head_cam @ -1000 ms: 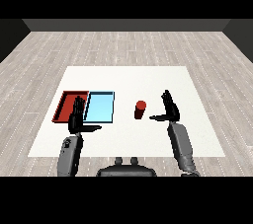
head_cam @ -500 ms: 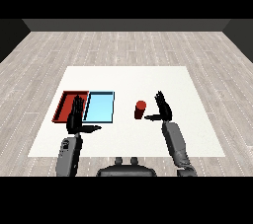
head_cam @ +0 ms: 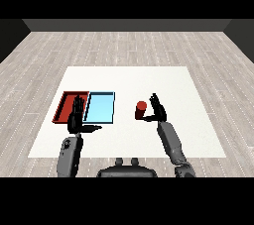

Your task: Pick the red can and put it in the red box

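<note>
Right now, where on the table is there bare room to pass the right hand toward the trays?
Bare table runs between the red can and the light blue tray, and along the far side beyond both trays. It is crowded near the red tray, where the left hand hovers; the right hand sits beside the can.

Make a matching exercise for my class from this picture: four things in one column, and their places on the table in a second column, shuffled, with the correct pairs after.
Column 1
1. red can
2. red tray
3. light blue tray
4. left hand

Column 2
A. farthest left on the table
B. between the red tray and the can
C. just beside the right hand, right of both trays
D. open, at the near edge of the trays

Pairs: 1-C, 2-A, 3-B, 4-D
</note>
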Robot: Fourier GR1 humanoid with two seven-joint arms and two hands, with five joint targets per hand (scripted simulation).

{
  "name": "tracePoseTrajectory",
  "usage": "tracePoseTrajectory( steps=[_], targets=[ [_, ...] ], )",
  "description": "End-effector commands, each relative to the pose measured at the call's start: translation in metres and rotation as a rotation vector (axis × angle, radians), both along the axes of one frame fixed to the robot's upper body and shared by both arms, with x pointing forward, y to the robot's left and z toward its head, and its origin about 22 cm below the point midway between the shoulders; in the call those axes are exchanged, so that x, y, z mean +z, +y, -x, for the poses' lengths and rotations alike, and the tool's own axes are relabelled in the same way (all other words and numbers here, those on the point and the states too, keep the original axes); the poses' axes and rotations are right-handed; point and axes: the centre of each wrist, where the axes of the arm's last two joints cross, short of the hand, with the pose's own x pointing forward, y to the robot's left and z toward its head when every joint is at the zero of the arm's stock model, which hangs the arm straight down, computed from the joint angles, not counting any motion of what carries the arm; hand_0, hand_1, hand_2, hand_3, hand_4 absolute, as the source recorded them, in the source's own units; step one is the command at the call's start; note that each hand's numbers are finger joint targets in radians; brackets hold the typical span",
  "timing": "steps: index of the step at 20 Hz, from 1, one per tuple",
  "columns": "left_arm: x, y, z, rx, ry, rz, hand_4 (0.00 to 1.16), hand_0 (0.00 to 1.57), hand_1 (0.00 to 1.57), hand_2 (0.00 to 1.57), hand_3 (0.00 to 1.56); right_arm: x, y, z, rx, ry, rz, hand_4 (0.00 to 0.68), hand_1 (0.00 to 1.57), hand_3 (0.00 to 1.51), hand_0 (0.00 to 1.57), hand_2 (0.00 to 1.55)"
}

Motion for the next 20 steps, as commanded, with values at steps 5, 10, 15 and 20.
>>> tracePoseTrajectory(
  steps=[5, 10, 15, 20],
  targets=[
    [-0.001, 0.001, 0.023, -0.006, -0.004, 0.01, 0.0, 0.0, 0.0, 0.0, 0.0, -0.009, 0.003, -0.001, -0.009, 0.03, -0.008, 0.0, 0.0, 0.0, 0.0, 0.0],
    [0.021, 0.001, 0.0, 0.011, -0.002, -0.002, 0.0, 0.0, 0.0, 0.0, 0.0, -0.018, 0.019, -0.02, 0.021, 0.026, -0.02, 0.0, 0.0, 0.0, 0.0, 0.0],
    [-0.006, 0.008, 0.004, 0.008, 0.001, -0.016, 0.0, 0.0, 0.0, 0.0, 0.0, -0.014, 0.014, -0.03, 0.035, 0.036, -0.063, 0.0, 0.0, 0.0, 0.0, 0.0],
    [0.0, -0.009, 0.002, 0.007, -0.011, -0.028, 0.0, 0.0, 0.0, 0.0, 0.0, -0.024, 0.036, -0.012, 0.043, 0.048, -0.031, 0.0, 0.0, 0.0, 0.0, 0.0]
  ],
)
